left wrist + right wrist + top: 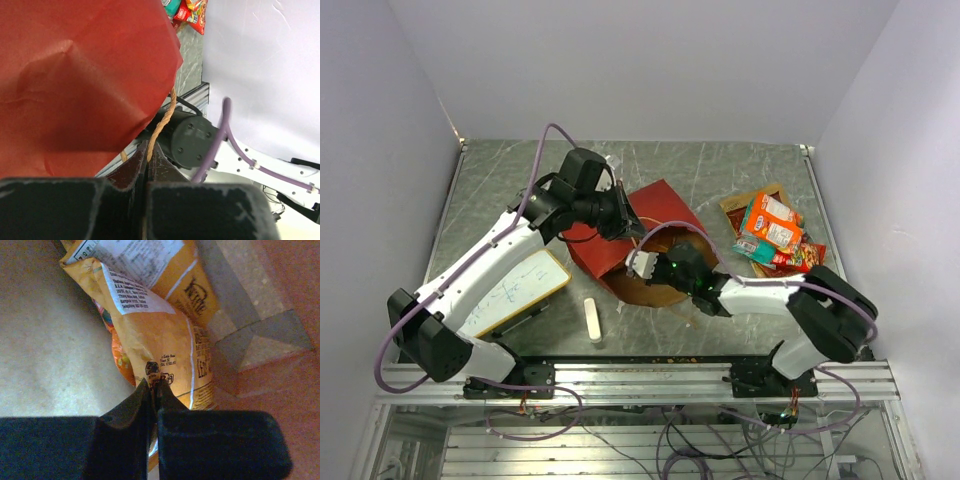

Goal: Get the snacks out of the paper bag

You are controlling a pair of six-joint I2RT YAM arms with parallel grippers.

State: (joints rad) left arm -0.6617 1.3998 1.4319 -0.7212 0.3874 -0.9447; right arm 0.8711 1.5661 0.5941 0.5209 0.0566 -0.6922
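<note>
While your left gripper (148,150) pinches the twisted handle (164,117) of the paper bag (655,205), which lies on its side at mid-worktop, your right gripper (154,386) sits inside its mouth, clamped on a yellow packet (167,335). Other snacks (772,232) lie piled near the right edge.

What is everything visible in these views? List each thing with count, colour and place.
paper bag: one, red outside, brown inside, table centre
bag handle: one seen, tan, hanging from the bag
yellow packets: two, inside the bag
snack pile: several, orange, red, teal, table's right side
whiteboard: one, white, left side
eraser bar: one, white, near edge
table: one, grey
left gripper: black, shut on bag handle
right gripper: black, shut on yellow packet
</note>
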